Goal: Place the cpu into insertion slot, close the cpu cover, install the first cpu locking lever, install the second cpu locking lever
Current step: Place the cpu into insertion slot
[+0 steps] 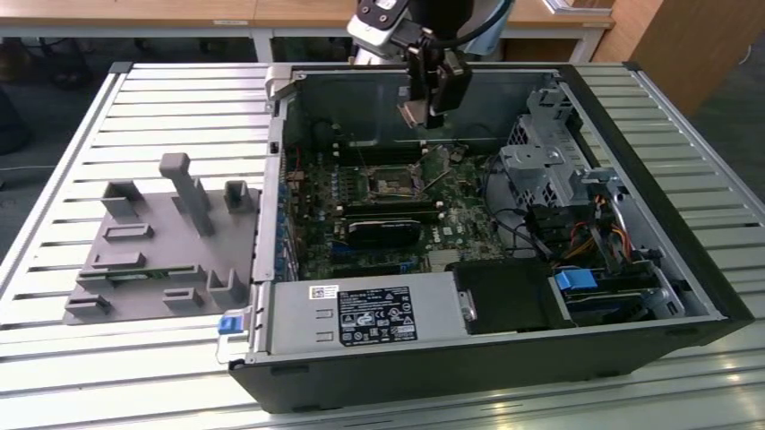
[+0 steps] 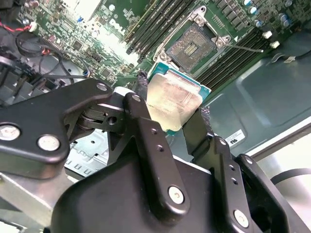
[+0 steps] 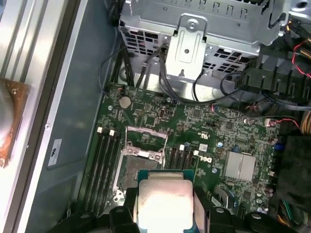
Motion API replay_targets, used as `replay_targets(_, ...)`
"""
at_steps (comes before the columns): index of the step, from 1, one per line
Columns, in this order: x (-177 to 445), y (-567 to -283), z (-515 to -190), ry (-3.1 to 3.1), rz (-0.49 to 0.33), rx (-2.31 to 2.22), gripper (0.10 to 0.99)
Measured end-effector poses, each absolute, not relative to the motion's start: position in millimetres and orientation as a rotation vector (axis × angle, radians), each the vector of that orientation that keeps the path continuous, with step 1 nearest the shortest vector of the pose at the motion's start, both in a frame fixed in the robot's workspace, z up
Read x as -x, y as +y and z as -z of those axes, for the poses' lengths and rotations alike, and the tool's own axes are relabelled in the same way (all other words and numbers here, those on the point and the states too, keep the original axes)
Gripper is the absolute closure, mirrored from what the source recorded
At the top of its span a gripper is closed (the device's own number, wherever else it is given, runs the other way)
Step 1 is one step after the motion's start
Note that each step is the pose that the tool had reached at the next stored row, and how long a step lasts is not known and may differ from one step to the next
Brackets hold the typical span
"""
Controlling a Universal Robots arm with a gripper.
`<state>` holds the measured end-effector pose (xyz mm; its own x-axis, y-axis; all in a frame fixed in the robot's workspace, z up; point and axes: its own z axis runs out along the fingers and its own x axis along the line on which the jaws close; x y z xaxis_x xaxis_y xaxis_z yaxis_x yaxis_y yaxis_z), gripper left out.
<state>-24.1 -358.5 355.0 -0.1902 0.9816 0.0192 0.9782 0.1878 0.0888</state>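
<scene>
My tool [image 2: 172, 101] is clenched on the cpu [image 3: 164, 200], over the open computer case [image 1: 418, 381]; inside it, the insertion slot [image 2: 192, 46] lies bare

Stickers on power supply [image 1: 436, 309] and case wall [image 3: 73, 97] carry illegible print.

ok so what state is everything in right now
small square silvery-beige cpu, gripped, not yet seated
black gripper, shut on the cpu
square insertion slot with dark centre, empty
thin silvery cpu cover frame, swung open
black computer case, on its side, side panel off
</scene>
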Motion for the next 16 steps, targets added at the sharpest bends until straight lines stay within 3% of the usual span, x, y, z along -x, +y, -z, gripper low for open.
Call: replay_targets(16,24.1,-358.5,-353.6,2.224,-0.120,-2.148,0.545)
